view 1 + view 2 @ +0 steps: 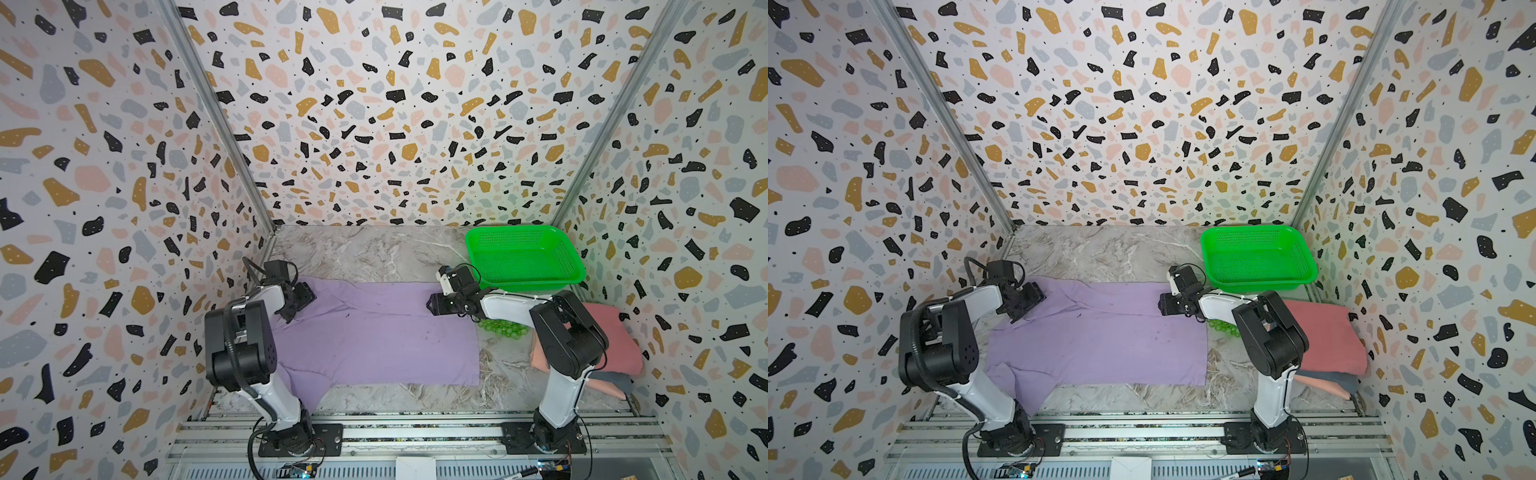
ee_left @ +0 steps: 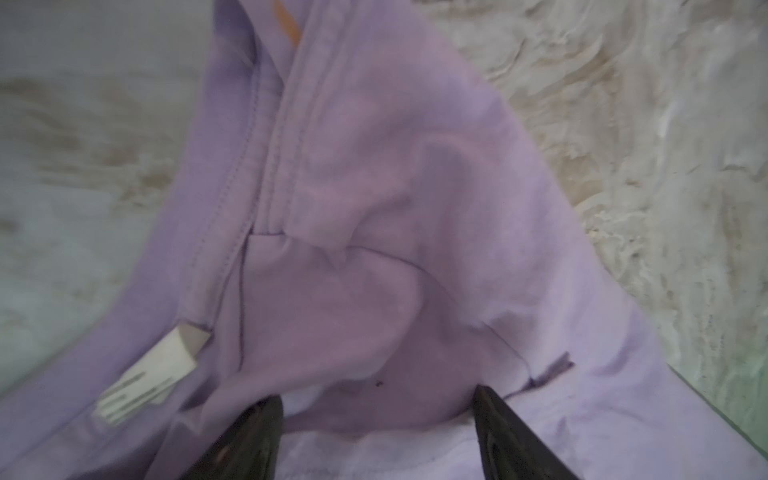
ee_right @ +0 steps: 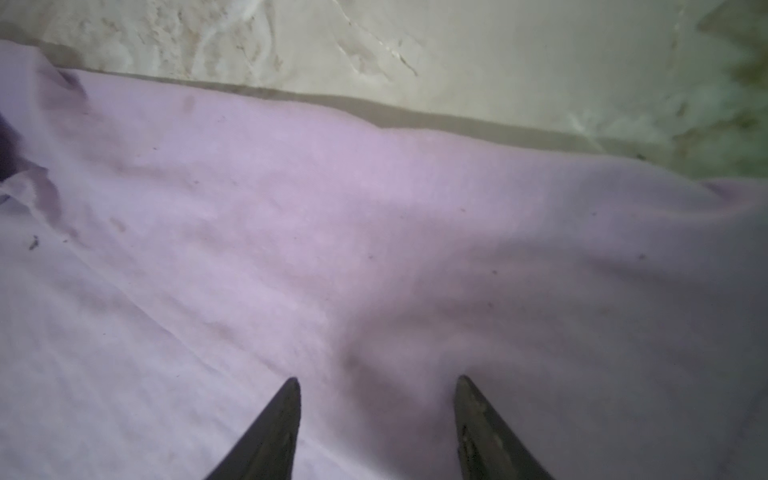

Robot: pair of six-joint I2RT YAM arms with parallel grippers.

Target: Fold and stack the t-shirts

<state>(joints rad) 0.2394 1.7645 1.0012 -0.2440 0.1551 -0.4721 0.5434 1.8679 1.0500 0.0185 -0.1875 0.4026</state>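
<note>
A large lavender t-shirt (image 1: 374, 332) (image 1: 1100, 332) lies spread on the marble table, its far strip folded over toward the middle. My left gripper (image 1: 305, 297) (image 1: 1034, 297) (image 2: 376, 395) stands open over the far left corner, where the collar seam and white label (image 2: 149, 382) are bunched. At the shirt's far right edge my right gripper (image 1: 432, 305) (image 1: 1163, 305) (image 3: 378, 379) is open just above flat cloth, holding nothing. Folded t-shirts are stacked at the right behind the right arm: pink (image 1: 615, 345) (image 1: 1325, 336) on top, grey-blue (image 1: 1325, 376) and salmon (image 1: 1320, 384) beneath.
A green mesh basket (image 1: 523, 257) (image 1: 1258, 255) stands at the back right, close behind the right gripper. Small translucent green balls (image 1: 503, 328) (image 1: 1223, 326) lie under the right forearm beside the shirt's right edge. Patterned walls enclose the table on three sides.
</note>
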